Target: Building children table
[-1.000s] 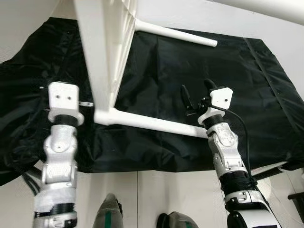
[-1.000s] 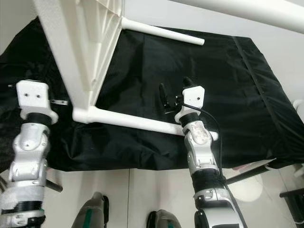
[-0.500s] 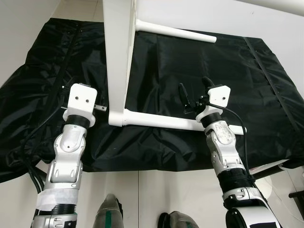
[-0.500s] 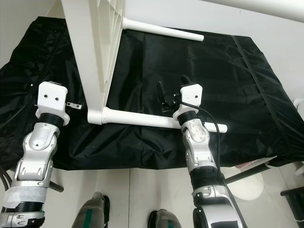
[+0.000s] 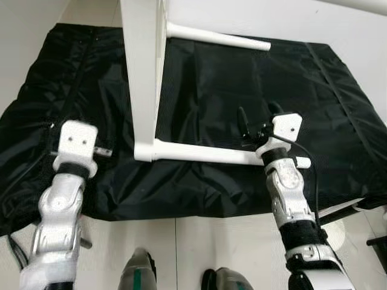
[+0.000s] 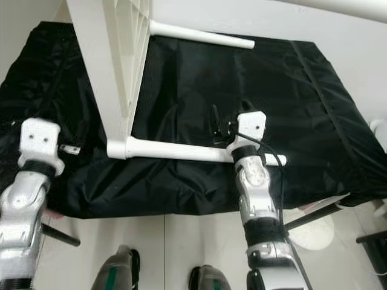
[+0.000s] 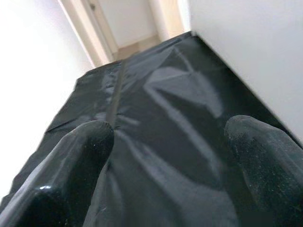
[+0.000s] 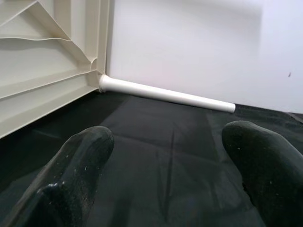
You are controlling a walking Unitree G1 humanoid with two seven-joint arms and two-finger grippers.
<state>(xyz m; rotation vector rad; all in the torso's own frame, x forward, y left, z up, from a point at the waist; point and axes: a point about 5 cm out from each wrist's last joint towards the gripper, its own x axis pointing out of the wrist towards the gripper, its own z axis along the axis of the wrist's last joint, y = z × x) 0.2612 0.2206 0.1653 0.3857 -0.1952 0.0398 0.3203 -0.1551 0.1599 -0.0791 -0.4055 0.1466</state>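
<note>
Plainly unlabelled white table (image 5: 142,66) on black sheet (image 5: 205,90), left pincer (image 7: 165,156) wide, right pincer (image 8: 161,165) wide.

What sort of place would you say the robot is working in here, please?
Probably a room in a home, used for furniture assembly: a white table tipped on its side, on a black sheet spread over a raised work table.

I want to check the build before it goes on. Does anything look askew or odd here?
Yes: the white children's table stands on its side on the black sheet, its legs pointing sideways. Both pincers, left and right, are open and holding nothing.
</note>
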